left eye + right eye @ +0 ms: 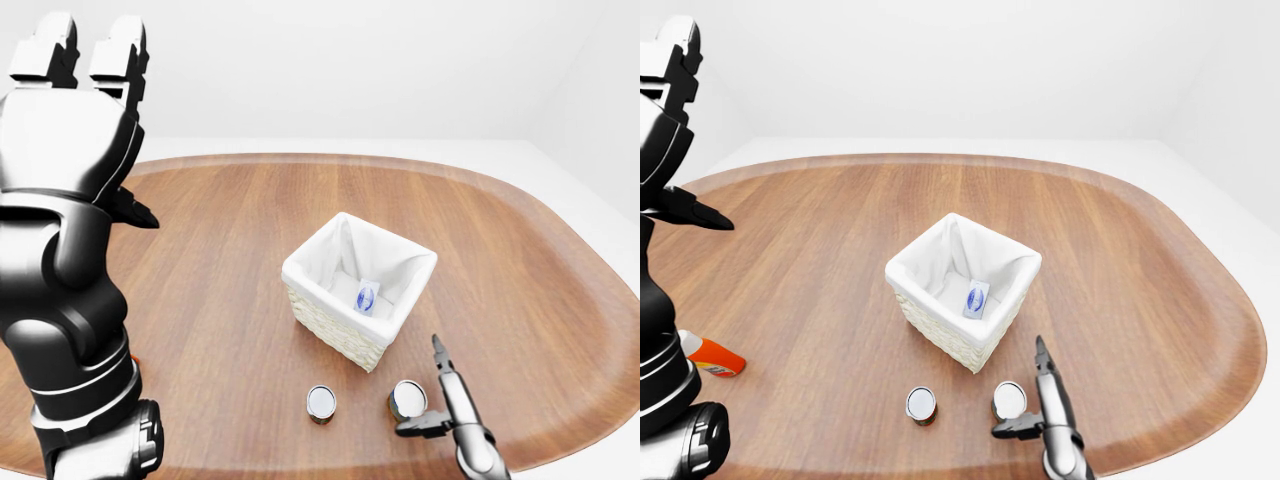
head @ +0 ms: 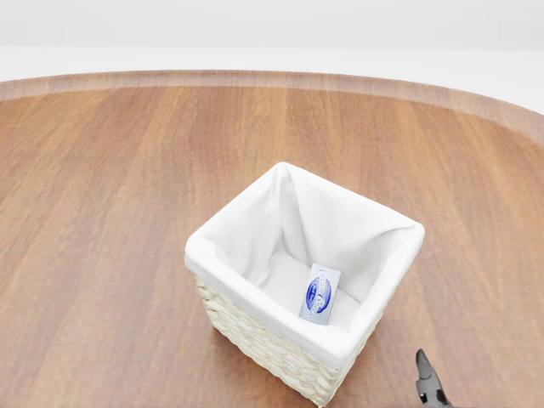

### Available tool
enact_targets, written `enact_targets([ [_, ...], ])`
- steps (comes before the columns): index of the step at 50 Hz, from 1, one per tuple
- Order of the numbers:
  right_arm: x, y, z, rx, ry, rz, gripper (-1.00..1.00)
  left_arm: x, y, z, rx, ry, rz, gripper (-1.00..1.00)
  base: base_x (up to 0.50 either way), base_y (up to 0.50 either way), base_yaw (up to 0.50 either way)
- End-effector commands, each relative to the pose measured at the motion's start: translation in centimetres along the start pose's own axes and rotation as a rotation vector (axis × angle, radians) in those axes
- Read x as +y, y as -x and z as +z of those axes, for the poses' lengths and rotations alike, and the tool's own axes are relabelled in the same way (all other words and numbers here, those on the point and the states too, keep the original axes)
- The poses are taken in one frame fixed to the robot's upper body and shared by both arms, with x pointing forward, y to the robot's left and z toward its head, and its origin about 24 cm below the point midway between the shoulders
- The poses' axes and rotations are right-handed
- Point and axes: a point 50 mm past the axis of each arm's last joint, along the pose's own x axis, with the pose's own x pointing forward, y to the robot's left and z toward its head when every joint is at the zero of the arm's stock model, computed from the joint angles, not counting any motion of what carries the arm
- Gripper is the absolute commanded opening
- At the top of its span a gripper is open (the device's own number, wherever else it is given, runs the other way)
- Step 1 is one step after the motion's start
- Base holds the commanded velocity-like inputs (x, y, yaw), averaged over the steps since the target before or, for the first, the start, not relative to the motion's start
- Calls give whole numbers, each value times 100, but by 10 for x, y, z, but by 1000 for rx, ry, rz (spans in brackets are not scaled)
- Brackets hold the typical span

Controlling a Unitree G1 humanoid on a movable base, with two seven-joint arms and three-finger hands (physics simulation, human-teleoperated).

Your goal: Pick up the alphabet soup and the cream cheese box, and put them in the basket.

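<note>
The cream cheese box [image 2: 320,293] lies inside the white-lined wicker basket [image 1: 330,322], leaning against its liner. Two cans stand on the wooden counter [image 1: 220,260] just below the basket in the left-eye view; which one is the alphabet soup I cannot tell. The right hand [image 1: 440,395] sits just beside the right can [image 1: 407,399], fingers spread, one pointing up toward the basket. The left hand [image 1: 75,110] is raised high at the left, fingers open, well apart from everything. An orange bottle [image 1: 708,354] lies at the counter's left edge.
</note>
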Motion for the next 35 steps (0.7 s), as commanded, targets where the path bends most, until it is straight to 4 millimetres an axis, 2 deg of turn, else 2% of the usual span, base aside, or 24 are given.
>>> enact_targets([
  [1, 9, -4, -3, 16, 31, 18, 100, 1, 0, 1, -1, -2, 1, 100, 0, 0, 0],
  [35, 21, -10, -13, 55, 104, 40, 100, 0, 0, 0, 0, 0, 0, 100, 0, 0, 0],
])
